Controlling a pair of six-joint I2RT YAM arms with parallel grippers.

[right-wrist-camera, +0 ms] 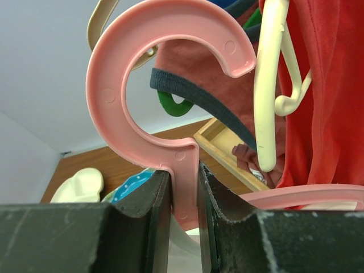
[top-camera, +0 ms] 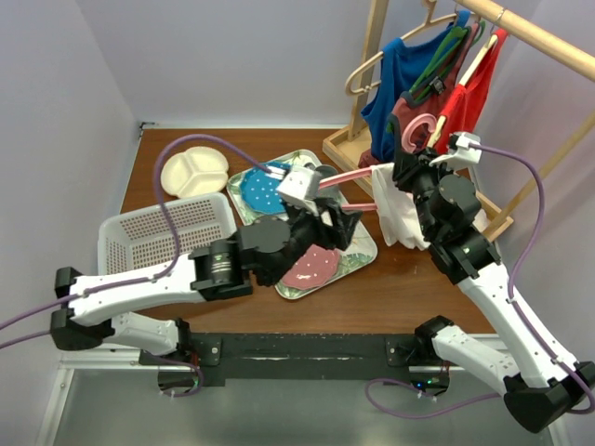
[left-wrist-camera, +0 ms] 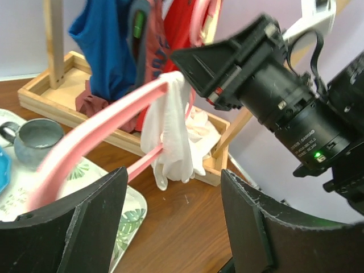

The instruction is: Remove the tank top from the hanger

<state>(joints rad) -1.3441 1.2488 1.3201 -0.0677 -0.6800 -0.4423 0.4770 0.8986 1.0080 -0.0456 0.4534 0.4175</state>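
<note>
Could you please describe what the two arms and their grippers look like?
The left arm and right arm have white shells joined by black cylindrical joints. A purple cable loops from each wrist, which carries a white camera housing. The left gripper and right gripper have chunky matte-black fingers. A small green light glows on the right arm's black motor.

**Pink plastic hanger (right-wrist-camera: 116, 79) carrying a white tank top (left-wrist-camera: 169, 128), held in the air.**
The hanger has a round, open hook that stands upright. Its neck is clamped between the fingers of the right gripper (right-wrist-camera: 185, 177). The shoulder arm and thin lower bar extend sideways, roughly level. The tank top is bunched into a narrow, crumpled bundle. It drapes over the shoulder arm close to the neck and hangs limp below the lower bar, still on the hanger.
</note>
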